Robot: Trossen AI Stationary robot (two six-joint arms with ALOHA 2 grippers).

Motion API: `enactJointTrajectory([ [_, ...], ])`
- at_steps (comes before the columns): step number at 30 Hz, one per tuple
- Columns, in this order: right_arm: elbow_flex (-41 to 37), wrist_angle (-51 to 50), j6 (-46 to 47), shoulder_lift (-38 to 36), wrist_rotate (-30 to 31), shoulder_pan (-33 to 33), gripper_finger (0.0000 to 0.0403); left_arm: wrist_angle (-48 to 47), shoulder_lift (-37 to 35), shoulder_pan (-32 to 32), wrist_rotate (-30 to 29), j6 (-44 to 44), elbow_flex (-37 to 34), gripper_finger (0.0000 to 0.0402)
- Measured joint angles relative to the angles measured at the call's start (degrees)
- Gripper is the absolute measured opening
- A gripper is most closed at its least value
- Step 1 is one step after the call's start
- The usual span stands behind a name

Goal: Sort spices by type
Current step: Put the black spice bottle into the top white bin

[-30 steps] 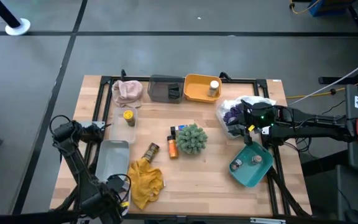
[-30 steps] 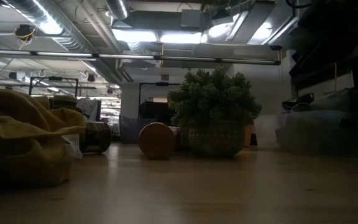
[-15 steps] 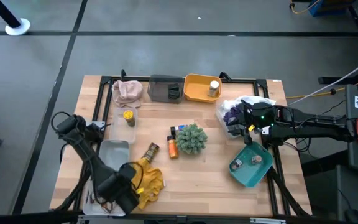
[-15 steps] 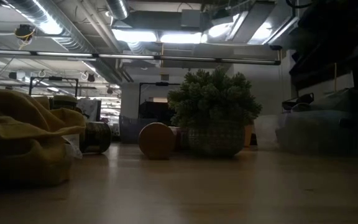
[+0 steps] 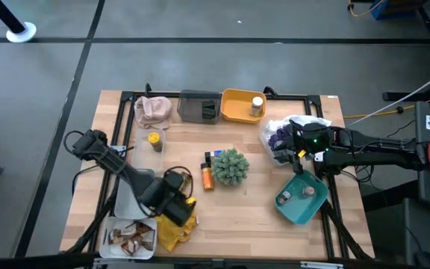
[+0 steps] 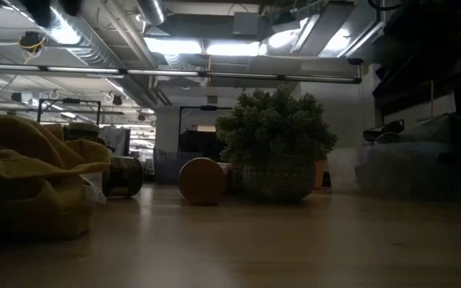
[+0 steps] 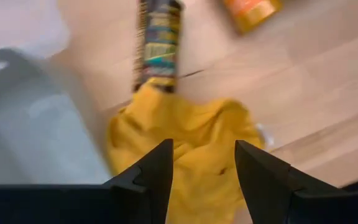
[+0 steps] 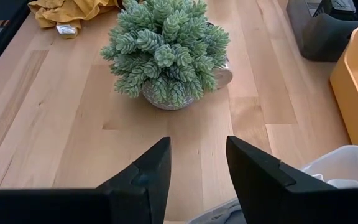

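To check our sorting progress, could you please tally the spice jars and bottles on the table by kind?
Yellow-lidded jar: 1
White-capped jar: 1
Jars in the teal bin: 2
Orange bottle: 1
Brown bottle: 1
Blue-labelled jar: 1
Total: 7

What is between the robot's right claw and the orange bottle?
The green spiky plant sits between the right gripper and the orange bottle. The high view shows it best; the plant hides the bottle in the right wrist view.
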Motion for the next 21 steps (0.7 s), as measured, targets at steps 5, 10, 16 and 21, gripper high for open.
enactJointTrajectory([
  [5,0.0,0.0,0.0,0.0,0.0,0.0,0.0154,9.0,0.0,4.3,0.8,2.4,-2.8,0.0155],
  [10,0.0,-0.4,0.0,0.0,0.1,0.0,0.0154,17.5,0.0,8.6,5.4,4.9,-6.8,0.0155],
  [16,0.0,-0.6,0.1,0.0,0.1,0.0,0.0154,18.0,0.1,12.8,6.5,9.2,-9.3,0.0155],
  [21,0.0,-0.7,0.2,0.0,0.1,0.0,0.0154,18.6,0.0,15.2,6.5,11.0,-10.8,0.0155],
])
